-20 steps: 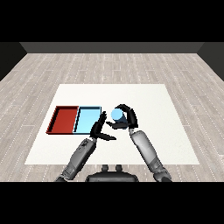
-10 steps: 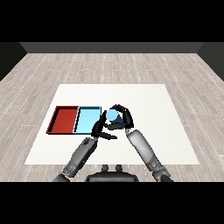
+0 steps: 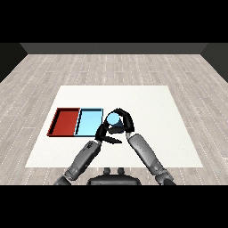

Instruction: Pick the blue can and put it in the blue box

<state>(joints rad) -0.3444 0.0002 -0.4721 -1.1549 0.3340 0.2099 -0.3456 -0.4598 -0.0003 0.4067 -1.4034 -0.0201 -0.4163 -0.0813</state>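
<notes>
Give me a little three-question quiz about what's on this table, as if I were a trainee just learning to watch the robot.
1. True or false: the blue can already lies inside the light blue tray.
2. Which hand has its fingers curled round the can?
A. the right hand
B. the left hand
C. neither
3. Fill in the blank: the red tray lies to the ____ of the light blue tray in the head view.

Key
1. False; the can is in a hand just right of that tray.
2. A. The left hand sits just below and left of the can, fingers stretched out.
3. left
</notes>
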